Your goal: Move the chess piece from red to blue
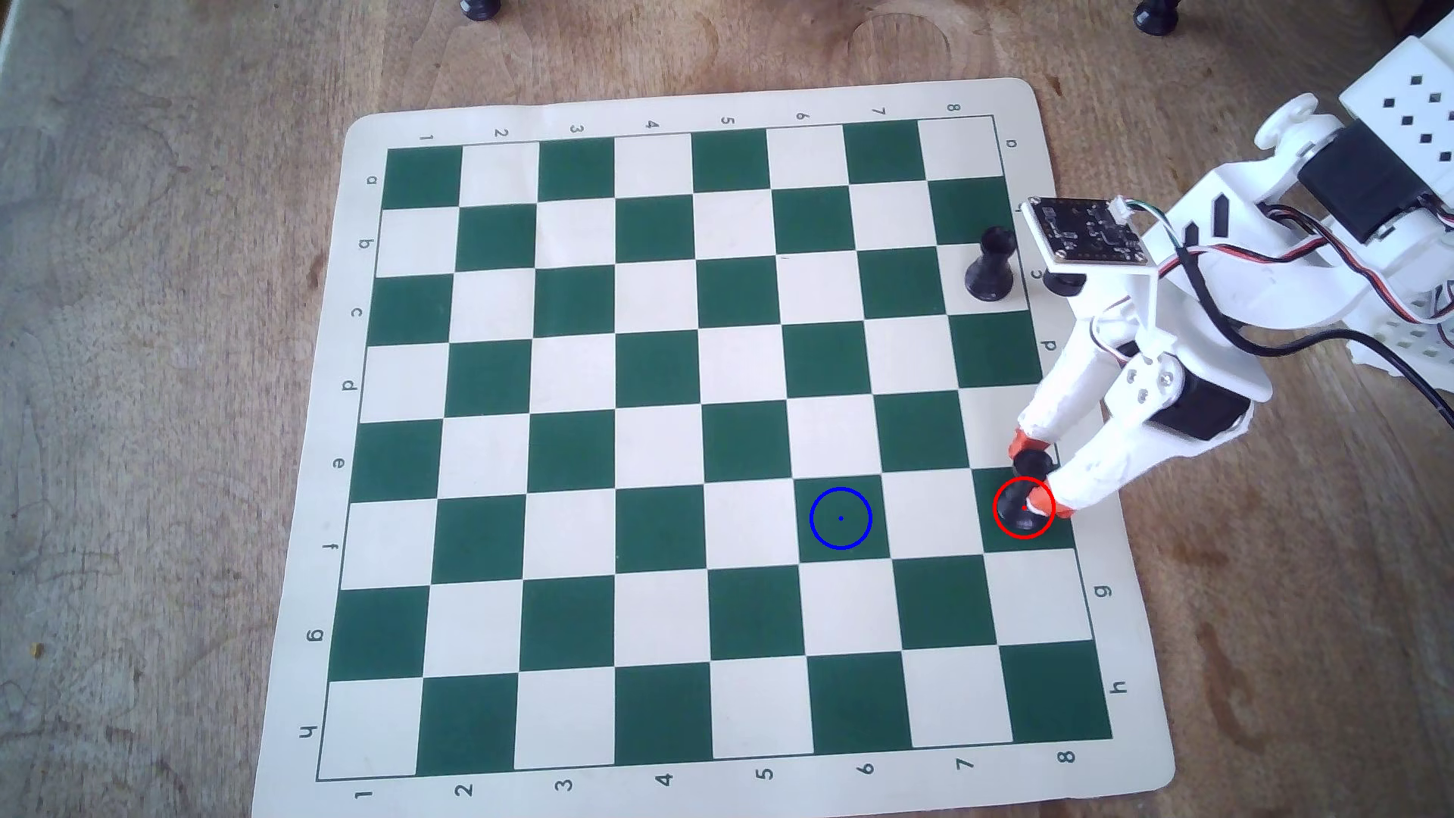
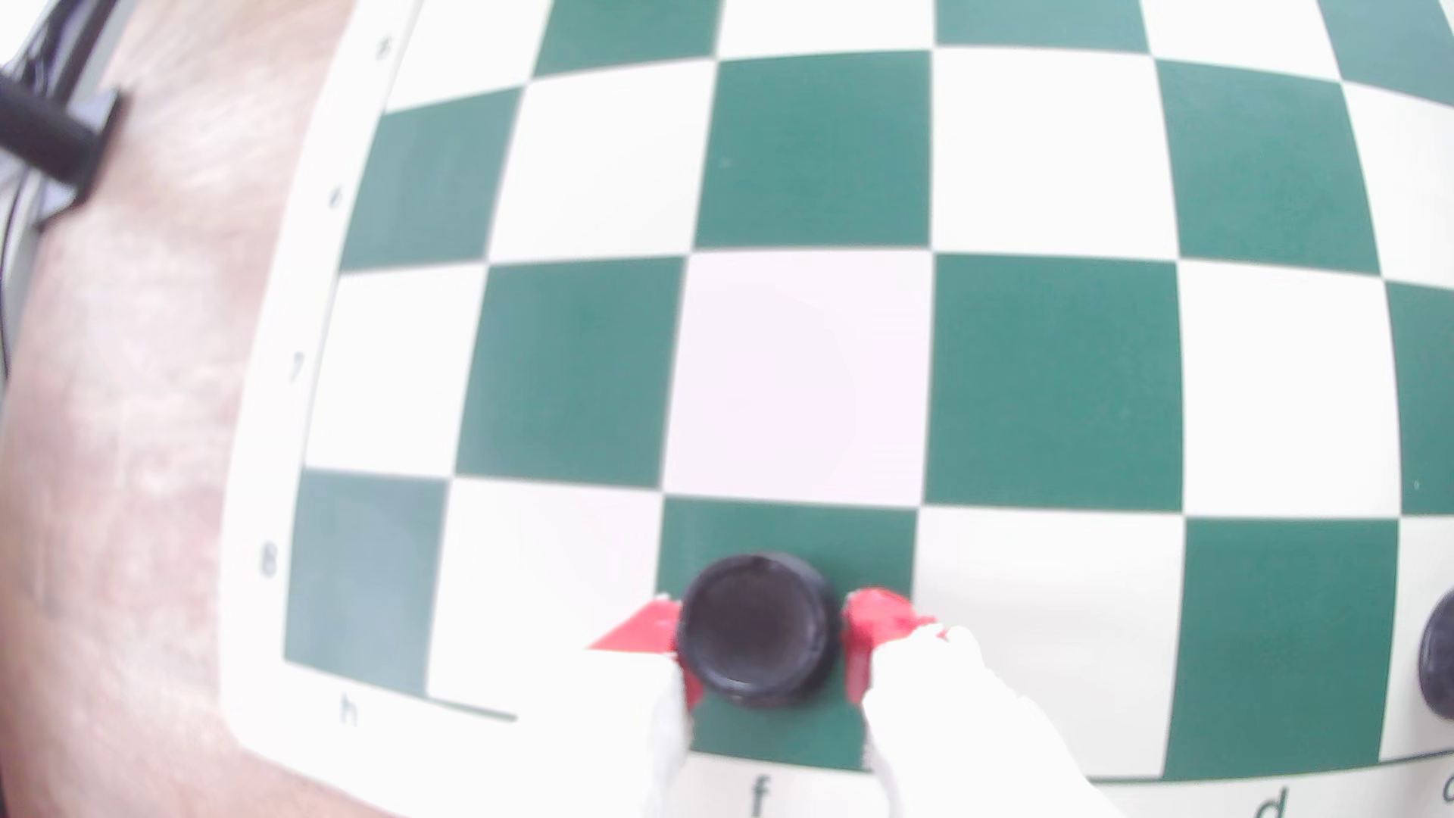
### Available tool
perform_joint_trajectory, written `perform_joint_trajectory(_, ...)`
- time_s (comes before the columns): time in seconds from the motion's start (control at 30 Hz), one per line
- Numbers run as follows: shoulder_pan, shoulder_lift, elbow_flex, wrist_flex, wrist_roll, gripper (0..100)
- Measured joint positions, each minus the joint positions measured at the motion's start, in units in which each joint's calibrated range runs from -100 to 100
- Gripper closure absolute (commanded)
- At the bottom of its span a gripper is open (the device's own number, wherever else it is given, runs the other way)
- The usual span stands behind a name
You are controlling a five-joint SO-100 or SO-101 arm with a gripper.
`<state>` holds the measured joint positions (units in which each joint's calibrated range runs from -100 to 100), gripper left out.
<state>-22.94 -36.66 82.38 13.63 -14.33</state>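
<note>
The squat black chess piece [image 1: 1020, 497] stands on the green square at the board's right edge, inside the red circle [image 1: 1024, 538]. In the wrist view its round top [image 2: 755, 629] sits between my red fingertips [image 2: 873, 629]. My gripper [image 1: 1037, 476] reaches in from the right and is shut on the piece, one pad against each side; the piece's base rests on the board. The blue circle [image 1: 840, 547] lies on a green square two squares to the left in the same row, with nothing on it.
Another black piece with a narrow neck [image 1: 990, 263] stands near the right edge, further up the board [image 1: 551, 409]; it shows at the wrist view's right edge [image 2: 1440, 668]. Two more black pieces [image 1: 480, 8] [image 1: 1156, 16] stand on the wooden table beyond the board.
</note>
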Motion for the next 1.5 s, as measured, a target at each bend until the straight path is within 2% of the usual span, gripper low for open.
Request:
perform_joint_trajectory(0.43,0.0,-4.02,-3.07,8.29,-0.44,97)
perform_joint_trajectory(0.73,0.0,-11.06,-14.28,24.7,-0.1,96)
perform_joint_trajectory(0.9,1.33,-2.6,-27.56,25.98,0.24,96)
perform_joint_trajectory(1.1,1.25,21.7,-47.54,25.26,0.29,96)
perform_joint_trajectory(1.23,1.25,30.83,-52.87,22.47,0.0,96)
perform_joint_trajectory(1.5,2.14,36.03,-53.32,20.4,0.1,96)
